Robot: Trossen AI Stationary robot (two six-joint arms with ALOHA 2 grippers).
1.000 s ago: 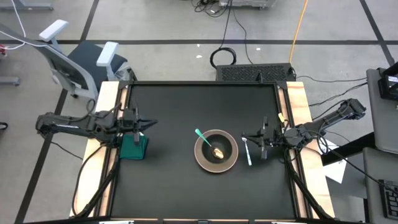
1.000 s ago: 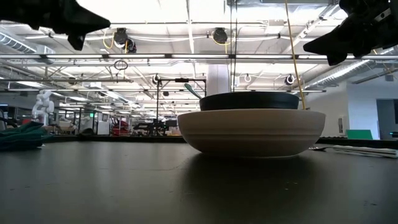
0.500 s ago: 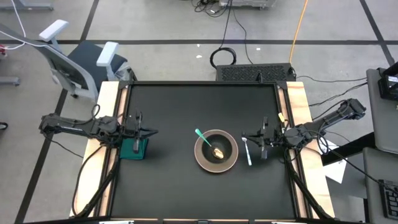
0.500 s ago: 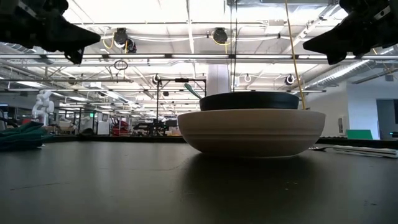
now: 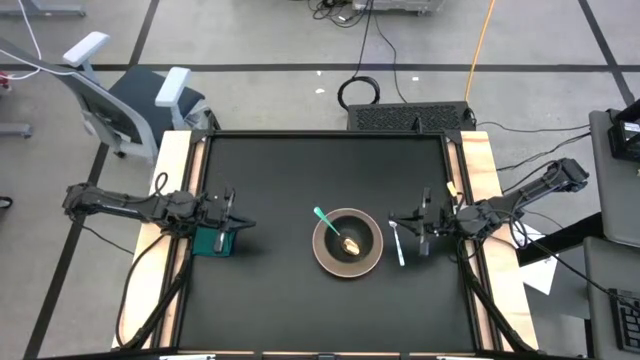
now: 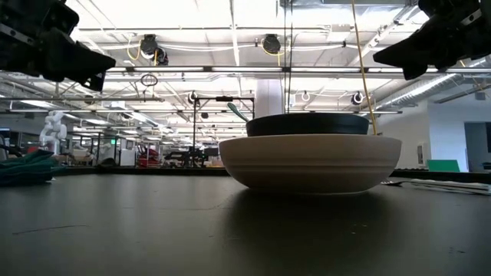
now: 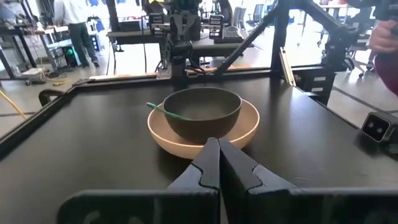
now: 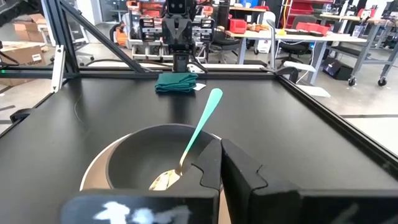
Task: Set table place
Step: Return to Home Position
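Observation:
The pinkish-beige plate (image 5: 347,244) rests flat on the black table (image 5: 280,300) right of its centre. The black bowl (image 7: 202,112) stands in the plate. The spoon (image 8: 198,134) lies in the bowl, its green handle leaning on the rim. The silver fork (image 5: 399,245) lies on the table right of the plate. My left gripper (image 7: 218,147) is shut and empty, held above a green cloth (image 5: 214,240) near the left edge. My right gripper (image 8: 221,148) is shut and empty, held above the fork's far end (image 5: 396,226).
The folded green cloth also shows in the right wrist view (image 8: 177,81), lying flat on the table near the left wooden strip (image 5: 165,230). In the low view both grippers hang well above the tabletop, the left (image 6: 92,70) and the right (image 6: 395,57).
My left gripper has moved a little toward the table's near edge and down, staying shut, and now stands over the green cloth. The plate, bowl, spoon and fork have not moved.

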